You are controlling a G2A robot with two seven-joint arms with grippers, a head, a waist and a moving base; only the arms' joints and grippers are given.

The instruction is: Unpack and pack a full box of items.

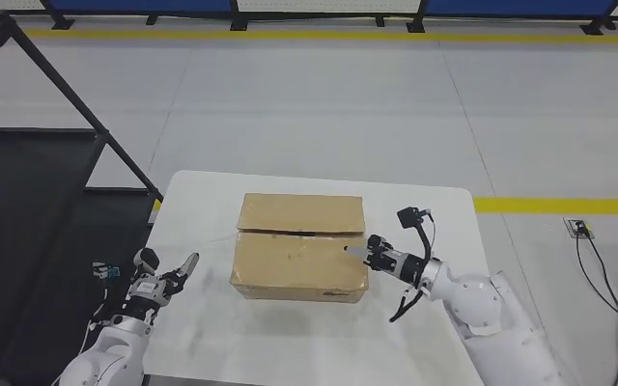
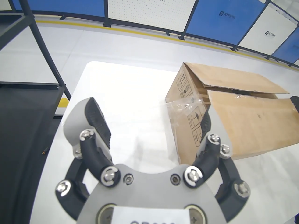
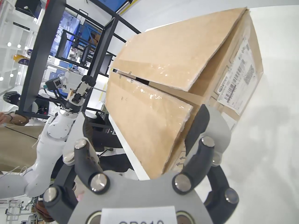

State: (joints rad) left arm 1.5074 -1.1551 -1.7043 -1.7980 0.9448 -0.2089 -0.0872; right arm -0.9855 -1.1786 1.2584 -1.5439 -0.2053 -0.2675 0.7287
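Step in hand, as we judge it: opening, with nothing unpacked yet. The brown corrugated cardboard box (image 1: pixel 299 253) sits mid-way on the white table (image 1: pixel 203 318), flaps down, seam gapped, edges glinting with glossy clear tape (image 2: pixel 184 103).

The right gripper (image 1: pixel 355 250) is spread wide and appears to straddle the near flap's corner, clamping nothing. The left gripper (image 2: pixel 149 115) is spread and empty, well apart from the box.

Next move: pinch that thin flap and lift it.

White, smooth-shelled left arm (image 1: pixel 106 349) at 8 o'clock, right arm (image 1: pixel 483 304) at 4 o'clock. The left gripper (image 2: pixel 149 110) and right gripper (image 1: pixel 359 250) share grey palm plates, black linkage bars, steel screws (image 2: pixel 109 176), ribbed black pads (image 2: pixel 97 117) and a white label (image 2: pixel 149 215). A black cable (image 1: pixel 426 241) loops at the right wrist.
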